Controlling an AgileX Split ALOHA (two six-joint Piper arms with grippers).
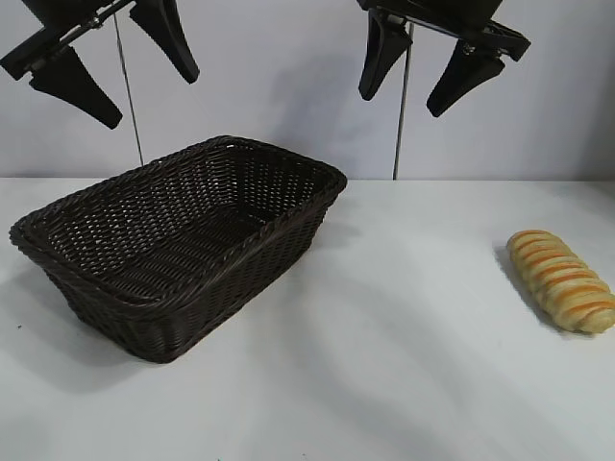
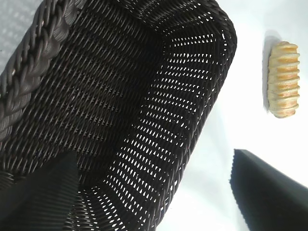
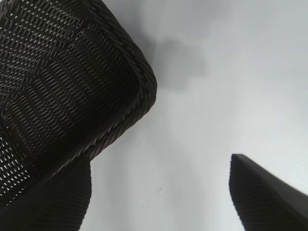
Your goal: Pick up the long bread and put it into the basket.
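The right gripper (image 1: 430, 69) hangs high above the table (image 1: 404, 365) with its two black wedge-shaped fingers spread wide and nothing between them; the left gripper (image 1: 113, 69) hangs at the same height over the far left, also spread and empty. The long bread (image 1: 561, 280) lies on the white table at the right, well apart from both grippers and from the basket (image 1: 245, 252), which sits at the left with its opening up and nothing inside. The likeliest trouble, as I judge it, is the grasp: the loaf lies at an angle, so jaws closing along its length rather than across it could push it away or only clip an end, letting it swing and drop short of the basket. Its soft-looking, rounded body with orange-brown crosswise ridges on pale yellow may also dent or roll under the ribbed finger pads. The basket is rectangular, dark-brown woven wicker with flared sides and a braided rim; a low carry could catch that rim and shift it on the smooth tabletop.
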